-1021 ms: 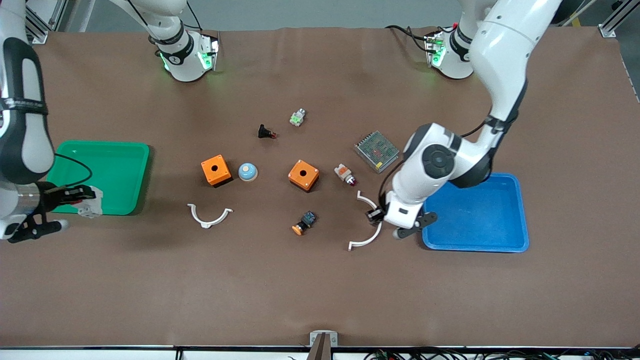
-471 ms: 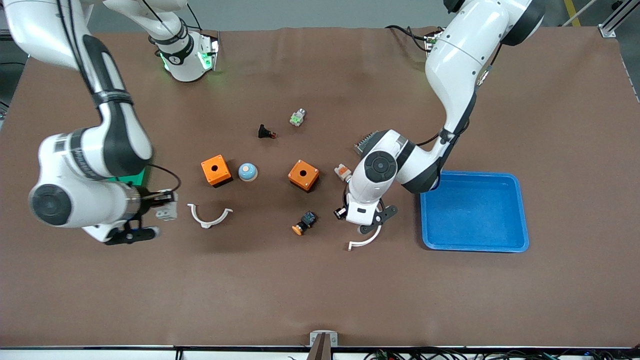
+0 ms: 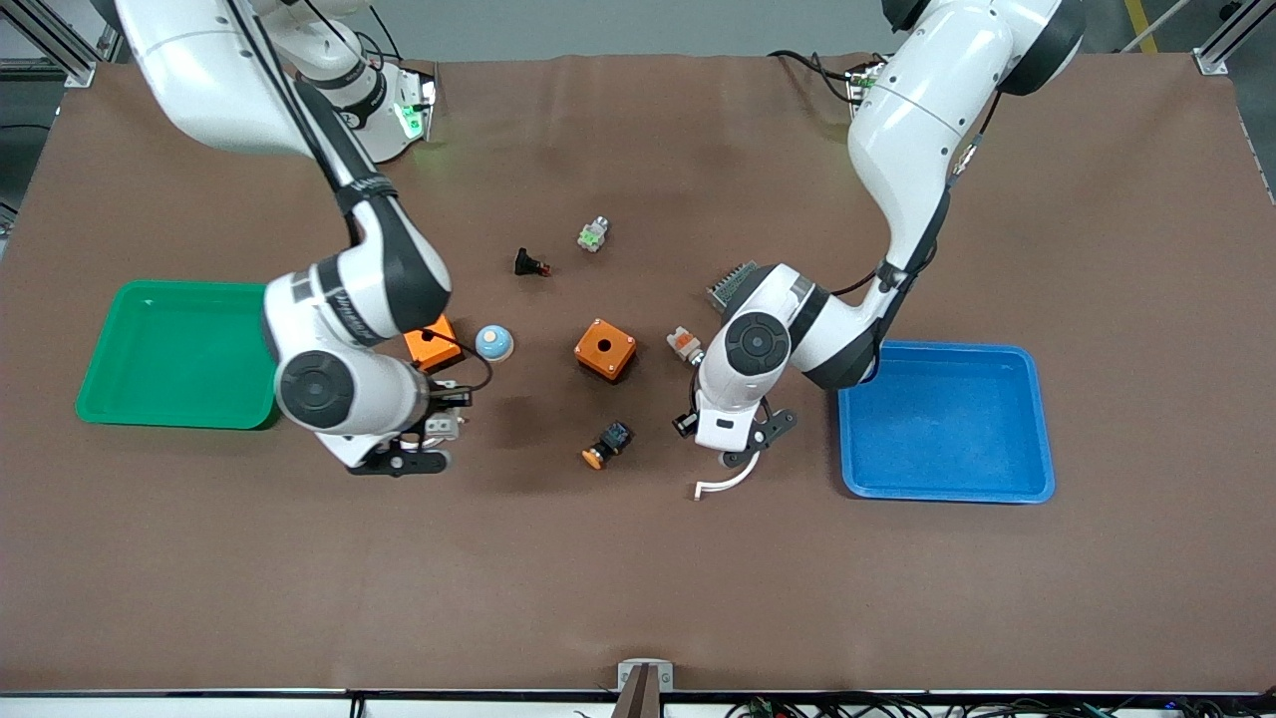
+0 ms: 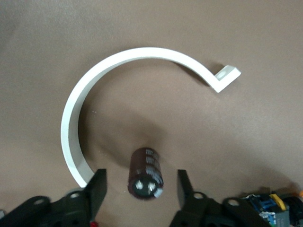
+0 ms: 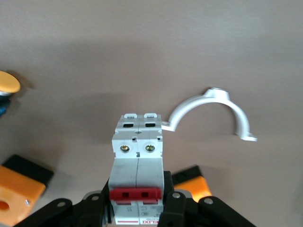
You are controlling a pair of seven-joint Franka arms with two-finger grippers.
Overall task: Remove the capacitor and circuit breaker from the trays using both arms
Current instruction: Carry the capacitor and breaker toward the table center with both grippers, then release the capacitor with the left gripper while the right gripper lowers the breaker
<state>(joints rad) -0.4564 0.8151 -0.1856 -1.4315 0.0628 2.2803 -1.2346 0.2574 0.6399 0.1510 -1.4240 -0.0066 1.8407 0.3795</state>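
Observation:
The capacitor (image 4: 146, 171), a dark short cylinder with a shiny end, shows in the left wrist view between the open jaws of my left gripper (image 4: 141, 174), with a gap on each side. It sits inside the arc of a white curved clamp (image 4: 75, 118). In the front view my left gripper (image 3: 755, 442) is low over that clamp (image 3: 720, 486) and hides the capacitor. My right gripper (image 3: 429, 431) is shut on the white-grey breaker (image 3: 442, 427) with red levers (image 5: 136, 194), held over the table near an orange box (image 3: 429, 339). The right gripper (image 5: 137, 189) shows in its own wrist view too.
A green tray (image 3: 179, 349) lies at the right arm's end, a blue tray (image 3: 947, 419) at the left arm's end. Between them lie a second orange box (image 3: 605, 349), a blue-white dome (image 3: 493, 342), an orange-capped button (image 3: 606, 444), a white-orange part (image 3: 685, 344), a black red-tipped part (image 3: 531, 264) and another white clamp (image 5: 213, 111).
My right arm has swung from the green tray toward the table's middle, carrying the breaker. My left arm moved from the blue tray's edge toward the middle, then nearly stopped.

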